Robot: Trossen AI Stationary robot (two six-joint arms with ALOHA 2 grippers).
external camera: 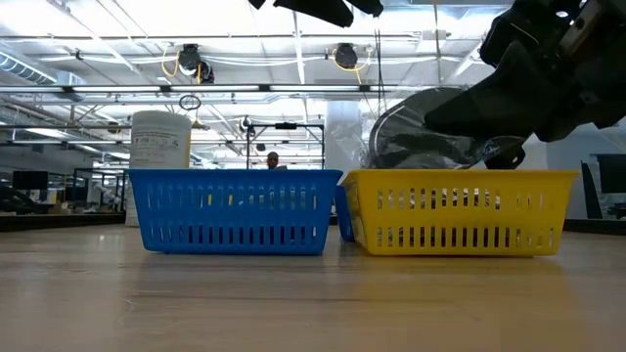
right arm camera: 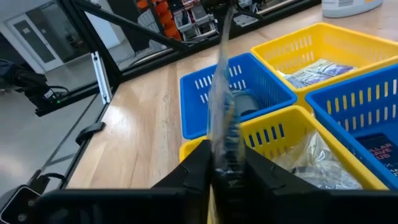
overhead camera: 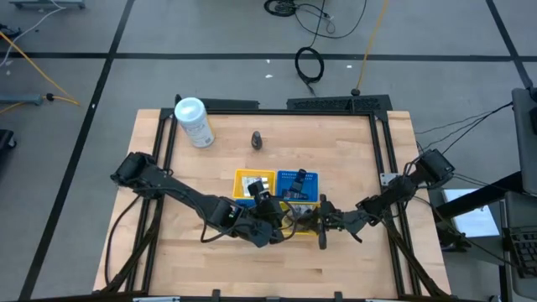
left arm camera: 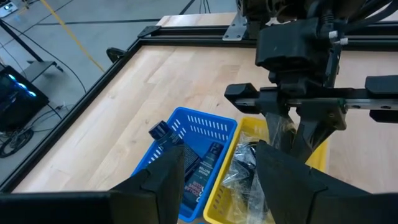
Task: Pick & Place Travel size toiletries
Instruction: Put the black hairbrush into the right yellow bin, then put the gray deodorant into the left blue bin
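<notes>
My right gripper (right arm camera: 225, 157) is shut on a clear-wrapped toiletry packet (right arm camera: 222, 118) over the near yellow basket (right arm camera: 273, 134), which holds more clear-wrapped items (left arm camera: 244, 167). In the high view the right gripper (overhead camera: 322, 225) reaches in from the table's right. My left gripper (left arm camera: 219, 163) is open and hovers above the near blue basket (left arm camera: 199, 134) and the yellow basket (left arm camera: 249, 127), nothing between its fingers. A dark cone-shaped mini bottle (overhead camera: 257, 139) stands alone on the table farther back. My right gripper pinches the clear wrap (right arm camera: 224, 146) of the packet between its two fingers. The fingers come nearly level from the table's right. The packet sticks out past the fingertips, edge-on. In the low view the wrap (external camera: 425, 137) reaches down to the yellow basket's rim (external camera: 460, 176); whether it rests there I cannot tell.
Four baskets stand together mid-table: a yellow one (overhead camera: 254, 181) and a blue one (overhead camera: 299, 179) in the far row, a blue and a yellow one nearer. A big white canister (overhead camera: 194, 122) stands at the far left. Bare wood lies left and near.
</notes>
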